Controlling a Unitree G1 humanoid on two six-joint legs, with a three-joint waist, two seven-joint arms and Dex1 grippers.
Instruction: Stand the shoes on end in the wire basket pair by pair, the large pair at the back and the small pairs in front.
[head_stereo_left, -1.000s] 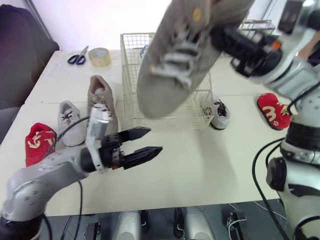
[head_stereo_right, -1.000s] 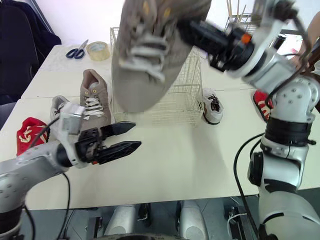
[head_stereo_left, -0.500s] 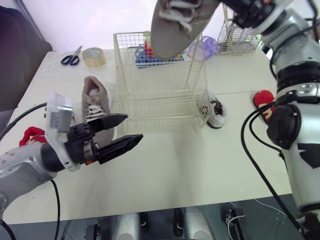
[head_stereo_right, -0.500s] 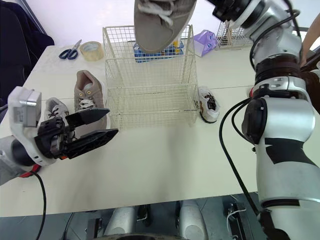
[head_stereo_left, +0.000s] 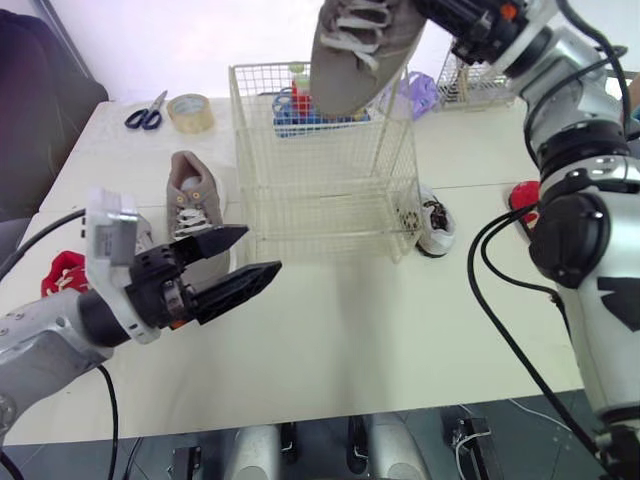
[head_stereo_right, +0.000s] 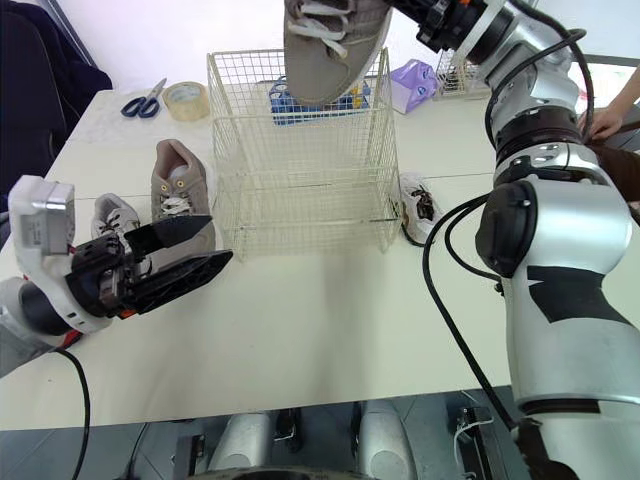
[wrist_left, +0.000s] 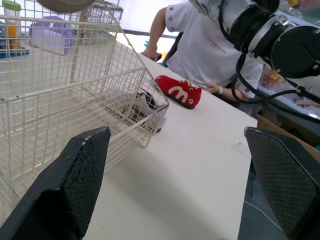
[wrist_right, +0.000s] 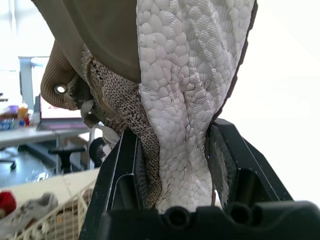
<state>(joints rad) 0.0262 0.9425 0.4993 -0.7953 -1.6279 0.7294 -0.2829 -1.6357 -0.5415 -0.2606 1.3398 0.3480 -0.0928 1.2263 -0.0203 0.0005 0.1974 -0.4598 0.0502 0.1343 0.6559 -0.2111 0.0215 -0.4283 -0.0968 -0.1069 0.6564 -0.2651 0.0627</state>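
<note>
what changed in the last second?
The right gripper carried the big tan shoe away from the camera to above the basket, toe down, still clamped. The left gripper stayed open over the table, left of the basket's front. The second tan shoe has not moved; the view itself shifted.

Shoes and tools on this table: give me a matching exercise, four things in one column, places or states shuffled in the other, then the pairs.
1 lifted tan shoe
2 other tan shoe
3 scissors
4 left pincer

A beside the tape roll
B open, over the table
C in the right pincer, above the wire basket
D resting left of the basket

Pairs: 1-C, 2-D, 3-A, 4-B
</note>
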